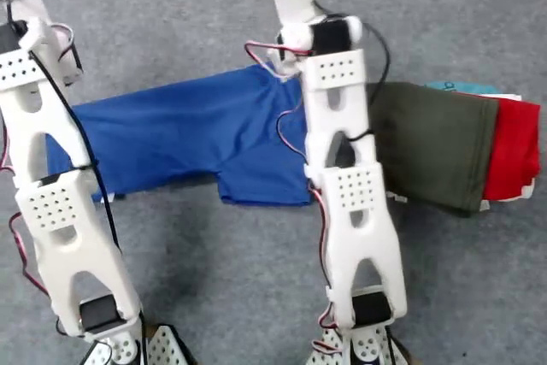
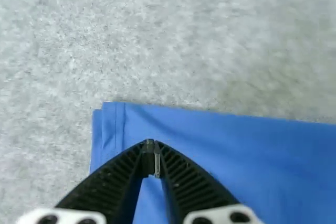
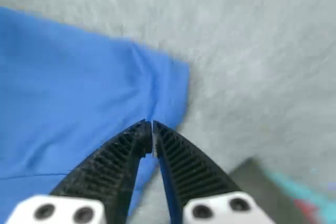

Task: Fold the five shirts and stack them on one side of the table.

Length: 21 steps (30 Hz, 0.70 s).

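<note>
High camera overlooks the table (image 1: 479, 23); both close wrist cameras face its blue shirt (image 1: 188, 126).

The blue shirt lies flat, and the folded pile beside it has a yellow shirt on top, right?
No, the top shirt is olive green, not yellow; the high view shows it. The blue shirt does lie flat.

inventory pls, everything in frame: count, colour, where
blue shirt: 1, blue, spread out mid-table
olive shirt: 1, dark olive, folded, top of the pile beside the right arm
red shirt: 1, red, under the olive one
teal cloth: 1, teal, edge at the pile's far side
white cloth: 1, white, sliver beside the teal
table cover: 1, grey
left arm: 1, white
right arm: 1, white
left tool: 1, black, shut, over the blue shirt's hem
right tool: 1, black, shut, over the blue shirt's edge
</note>
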Each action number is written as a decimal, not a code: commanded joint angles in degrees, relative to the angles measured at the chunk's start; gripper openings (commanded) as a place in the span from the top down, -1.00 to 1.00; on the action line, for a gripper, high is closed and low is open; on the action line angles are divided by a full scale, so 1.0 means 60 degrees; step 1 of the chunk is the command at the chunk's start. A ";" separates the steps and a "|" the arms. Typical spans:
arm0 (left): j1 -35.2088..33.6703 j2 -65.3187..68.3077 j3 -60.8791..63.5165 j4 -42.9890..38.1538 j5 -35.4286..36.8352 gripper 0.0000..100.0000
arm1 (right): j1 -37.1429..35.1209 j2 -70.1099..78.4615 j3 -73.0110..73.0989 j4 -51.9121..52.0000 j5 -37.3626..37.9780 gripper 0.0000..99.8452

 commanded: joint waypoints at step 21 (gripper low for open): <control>-0.0344 -1.0491 1.6330 -0.4249 -0.0469 0.94 | -0.1758 -1.0440 1.6183 -0.1568 0.7619 0.97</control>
